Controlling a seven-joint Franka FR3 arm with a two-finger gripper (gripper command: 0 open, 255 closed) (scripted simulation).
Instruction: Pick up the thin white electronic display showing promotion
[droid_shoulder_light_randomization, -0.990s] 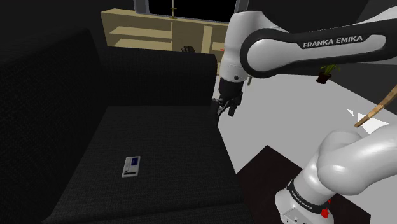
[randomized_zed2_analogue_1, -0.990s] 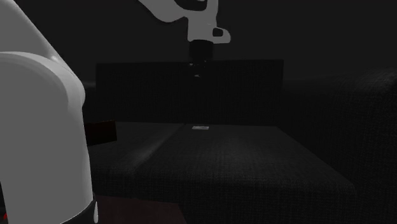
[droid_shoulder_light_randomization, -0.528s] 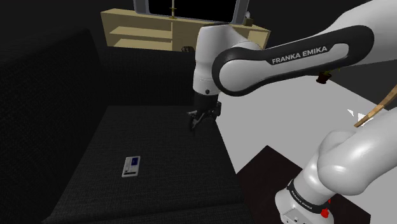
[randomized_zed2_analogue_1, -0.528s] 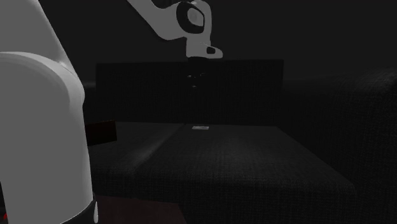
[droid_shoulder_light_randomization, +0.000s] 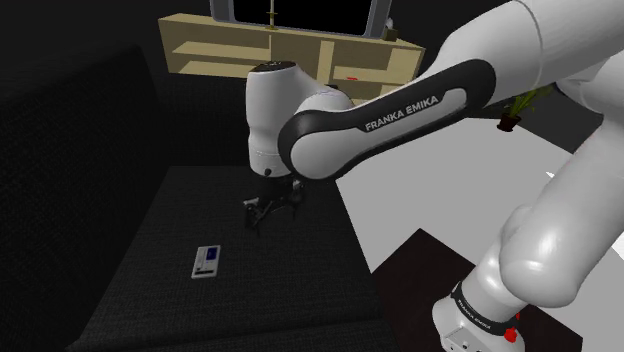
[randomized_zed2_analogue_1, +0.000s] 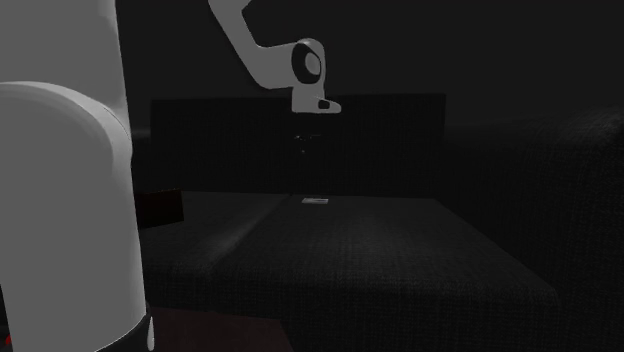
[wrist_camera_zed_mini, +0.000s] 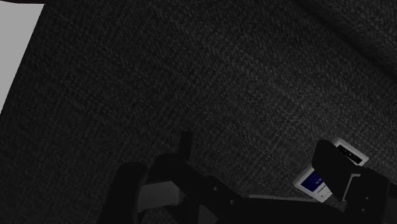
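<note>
Thin white display (droid_shoulder_light_randomization: 207, 261) is lying flat on the seat of the dark sofa (droid_shoulder_light_randomization: 285, 290). Black pincer (droid_shoulder_light_randomization: 257, 215) is hanging over the seat, near the display but not touching it. Its fingers are standing apart, gripping nothing.

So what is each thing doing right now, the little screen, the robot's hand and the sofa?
Screen: lying flat on the sofa seat, face up, with nothing touching it.
Robot's hand: open and empty, hanging above the seat, off to the side of the screen.
Sofa: dark, with the screen resting on its seat.
</note>
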